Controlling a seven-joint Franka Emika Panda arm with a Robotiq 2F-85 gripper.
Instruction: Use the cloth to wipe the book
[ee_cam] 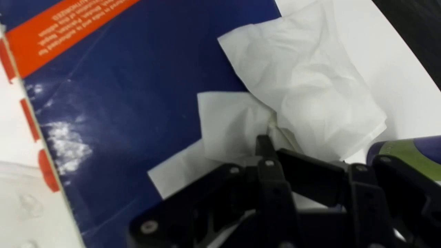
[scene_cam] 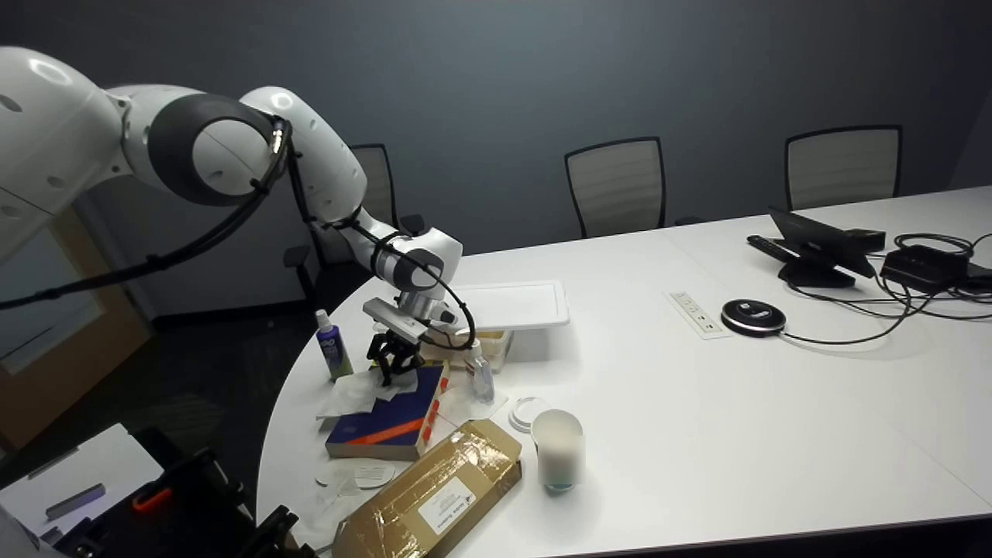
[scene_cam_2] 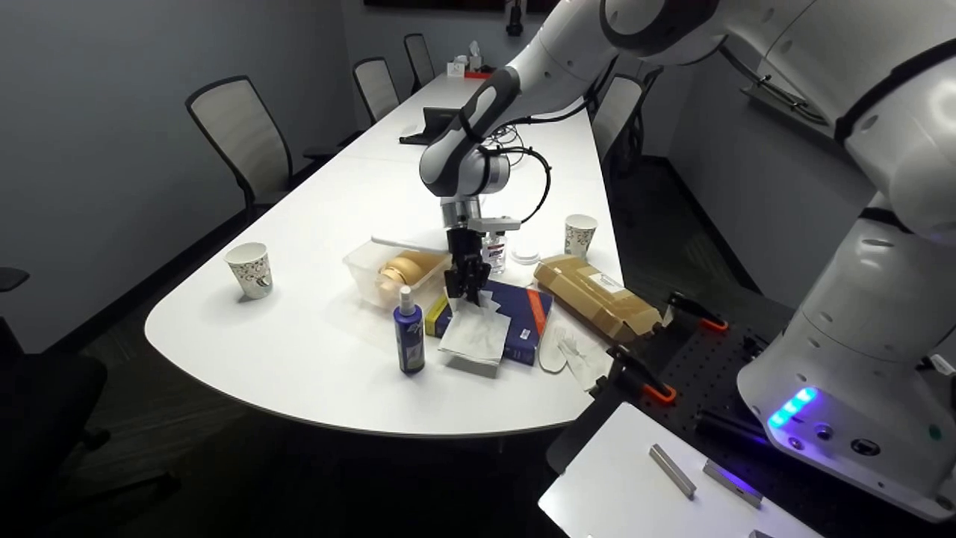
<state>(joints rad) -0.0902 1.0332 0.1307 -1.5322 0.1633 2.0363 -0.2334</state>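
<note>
From left to right in an exterior view: a paper cup (scene_cam_2: 250, 270), well apart from the work; a clear tub (scene_cam_2: 366, 276); a spray bottle (scene_cam_2: 410, 336), upright, a likely snag for a wide return stroke; the gripper (scene_cam_2: 467, 295), pointing down and apparently clamped by its fingertips (ee_cam: 264, 146) on a fold of the white cloth (scene_cam_2: 476, 334) (pinch partly hidden in the wrist view); the loose cloth, crumpled partly over the book (scene_cam_2: 515, 302) and partly out past its edge; the book itself, flat on the table (scene_cam_2: 314, 359), with bare blue cover (ee_cam: 144, 86) toward the orange band (scene_cam_2: 536, 310); a cardboard box (scene_cam_2: 597, 295), near the banded end. Step in hand, judged from the pinched cloth over the cover: the wipe itself. Keep the pinch firm, with cloth always between fingertips and cover; press lightly; gather the overhang inward; sweep toward the band in slow, overlapping strokes, stopping short of the box.
</note>
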